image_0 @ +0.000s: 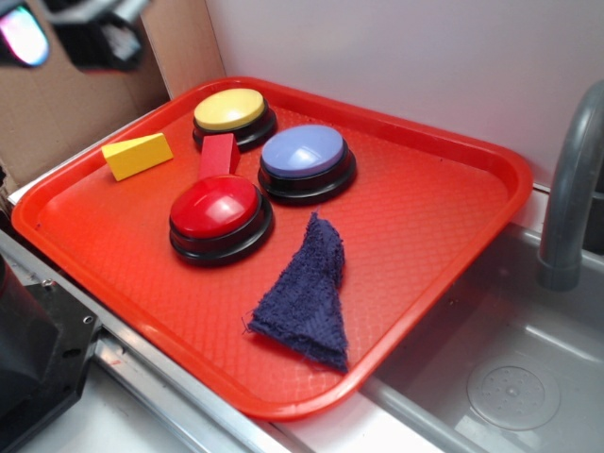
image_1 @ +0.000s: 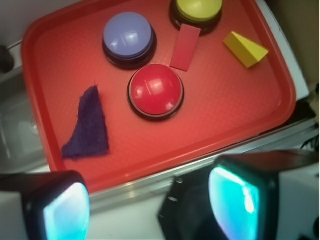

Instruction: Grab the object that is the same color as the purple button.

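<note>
A dark navy-purple fuzzy rag (image_0: 302, 293) (image_1: 87, 127), the object, lies flat on the red tray (image_0: 425, 217) (image_1: 225, 100), near its front corner by the sink. The purple button (image_0: 304, 156) (image_1: 128, 35) has a pale lavender-blue dome on a black base and sits mid-tray, behind the rag. My gripper (image_0: 66, 33) (image_1: 150, 210) hangs high above the tray's outer side, well away from the rag. It is open, its cyan pads (image_1: 67, 212) wide apart with nothing between them.
On the tray are also a red button (image_0: 215, 209) (image_1: 155, 90), a yellow button (image_0: 231, 110) (image_1: 197, 9), a red block (image_0: 219, 156) (image_1: 185, 47) and a yellow wedge (image_0: 138, 156) (image_1: 245, 49). A grey sink (image_0: 510, 377) with a faucet (image_0: 571, 189) adjoins the tray.
</note>
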Controlling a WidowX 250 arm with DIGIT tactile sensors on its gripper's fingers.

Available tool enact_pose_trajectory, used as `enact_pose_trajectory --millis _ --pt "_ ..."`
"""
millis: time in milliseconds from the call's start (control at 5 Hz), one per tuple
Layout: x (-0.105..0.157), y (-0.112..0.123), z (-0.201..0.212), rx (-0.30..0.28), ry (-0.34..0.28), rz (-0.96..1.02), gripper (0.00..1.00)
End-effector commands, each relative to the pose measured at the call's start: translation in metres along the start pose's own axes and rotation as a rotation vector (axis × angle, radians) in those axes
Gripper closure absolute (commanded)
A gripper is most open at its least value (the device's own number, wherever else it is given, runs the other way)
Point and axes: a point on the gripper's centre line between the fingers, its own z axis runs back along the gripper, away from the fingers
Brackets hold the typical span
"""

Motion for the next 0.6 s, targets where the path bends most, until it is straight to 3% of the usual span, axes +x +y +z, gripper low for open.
enact_pose_trajectory --millis 0,400 --pt "0.023 -0.043 -0.061 -0.015 -0.037 0.199 0.00" --pt "0.032 -0.076 -0.139 -0.010 -0.055 0.235 0.00"
